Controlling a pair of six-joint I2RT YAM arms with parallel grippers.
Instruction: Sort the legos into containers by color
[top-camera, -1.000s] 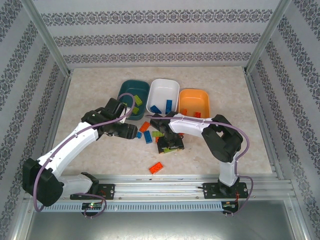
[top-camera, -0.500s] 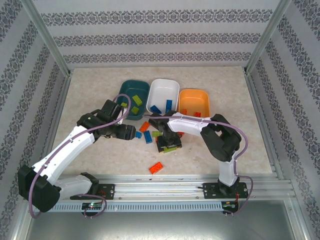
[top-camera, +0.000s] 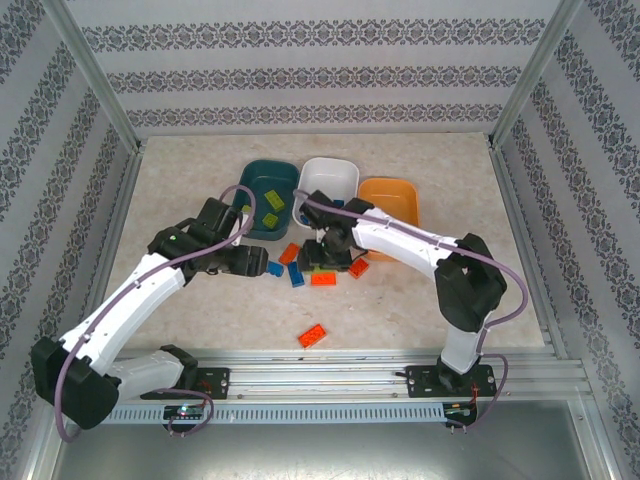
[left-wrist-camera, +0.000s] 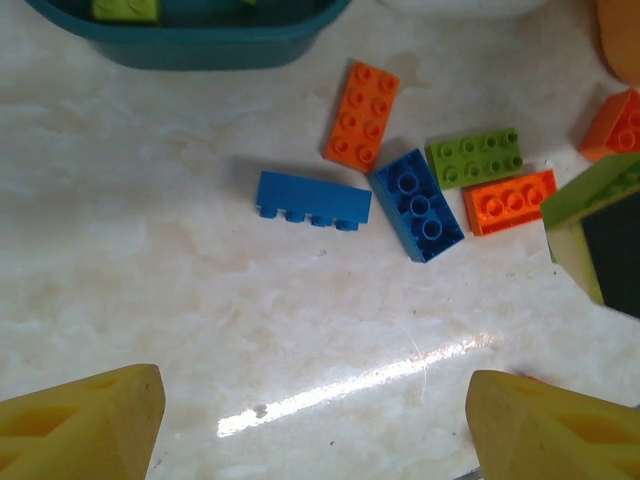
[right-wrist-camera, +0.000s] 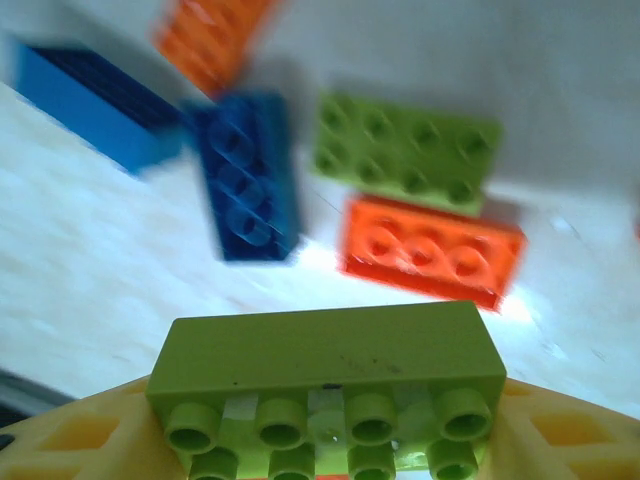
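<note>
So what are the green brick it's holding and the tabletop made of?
The lime green lego looks like hard moulded plastic: smooth, slightly glossy, crisp studs. The tabletop looks like polished marble or a marble-print laminate: pale veining, bright glare streak.

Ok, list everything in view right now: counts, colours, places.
tubs: three, teal tub, white tub, orange tub, row at the far side.
green bricks: at least two, green, inside the teal tub.
loose bricks: two blue, one green, three orange, clustered before the tubs.
lone brick: one, orange, alone on the table, near side.
held brick: one, green, between the right fingers.
left fingers: two, yellow, apart, holding nothing.
right fingers: two, yellow, closed on the held brick.
</note>
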